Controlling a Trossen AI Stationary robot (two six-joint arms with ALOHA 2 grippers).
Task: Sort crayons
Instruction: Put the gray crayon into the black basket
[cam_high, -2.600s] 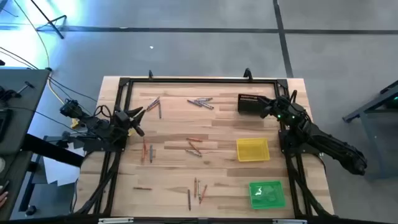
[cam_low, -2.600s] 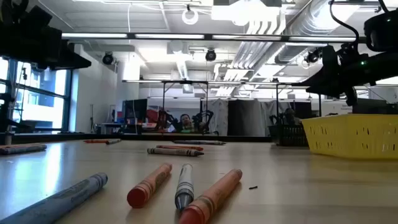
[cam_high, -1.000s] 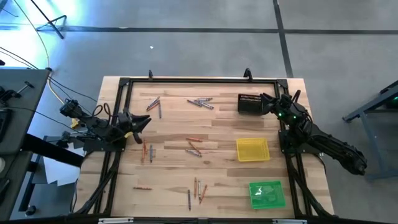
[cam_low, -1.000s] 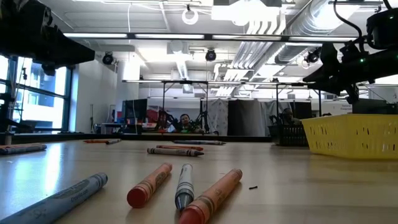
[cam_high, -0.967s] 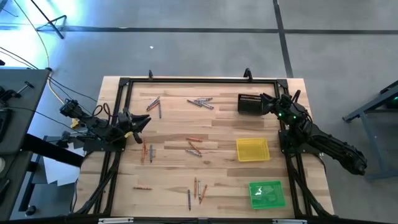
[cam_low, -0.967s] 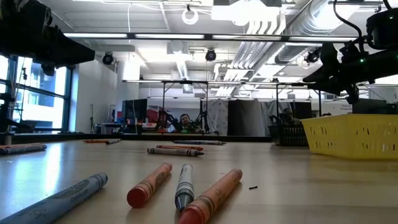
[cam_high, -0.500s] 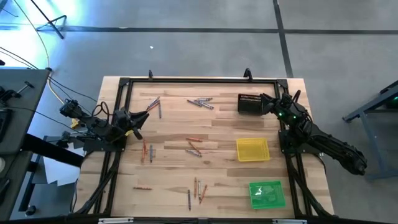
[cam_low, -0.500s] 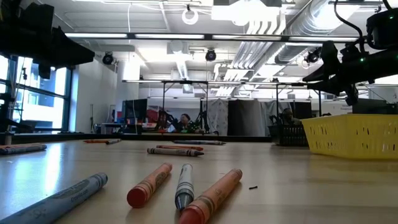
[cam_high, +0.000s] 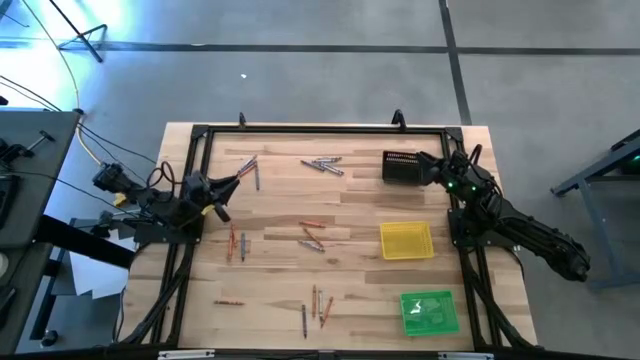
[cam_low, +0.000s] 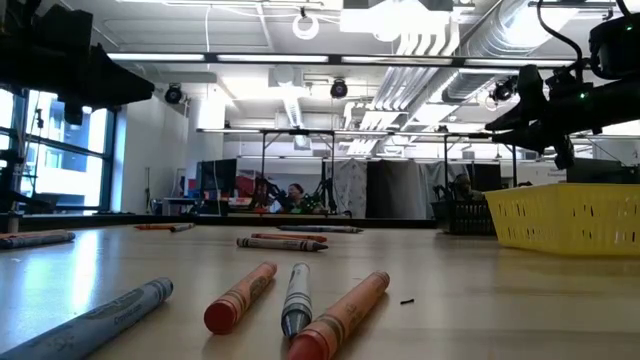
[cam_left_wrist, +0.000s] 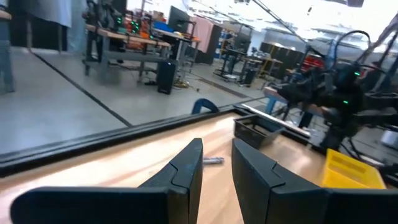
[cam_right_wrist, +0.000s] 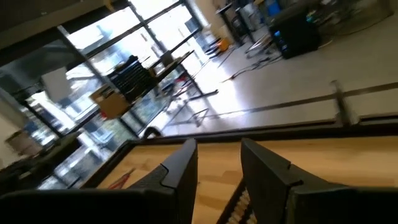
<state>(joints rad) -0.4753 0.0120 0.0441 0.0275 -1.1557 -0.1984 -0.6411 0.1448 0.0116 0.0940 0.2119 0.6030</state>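
From above, the wooden table (cam_high: 350, 215) carries crayons (cam_high: 311, 233) scattered in small clusters: a few near the far left, a grey bunch at the far middle, some in the centre, a pair left of centre, and more along the near edge. Three trays line the right side: a black tray (cam_high: 402, 166) farthest, a yellow tray (cam_high: 406, 240) in the middle, a green tray (cam_high: 429, 311) nearest. The left gripper (cam_high: 228, 186) hangs at the table's left edge, just beside the far-left cluster, holding nothing. The right gripper (cam_high: 424, 163) sits over the black tray's right end, also empty. Down at table level, three crayons (cam_low: 290, 300) lie side by side right up front, two orange-red around a grey one, with a bluish-grey crayon (cam_low: 100, 318) to their left and more strewn farther back; the yellow tray (cam_low: 565, 215) stands on the right, and the right arm's gripper (cam_low: 520, 100) hovers above and behind it. A person is seated far off in the room behind. On the left wrist, the two dark fingers (cam_left_wrist: 186, 168) stand apart with a clear gap, nothing between them, a grey crayon (cam_left_wrist: 213, 161) on the wood just ahead and the black tray (cam_left_wrist: 258, 129) beyond. On the right wrist, the fingers (cam_right_wrist: 180, 165) are likewise spread and empty, with the black tray's edge showing just below, with orange-red crayons (cam_right_wrist: 121, 177) off to the side.
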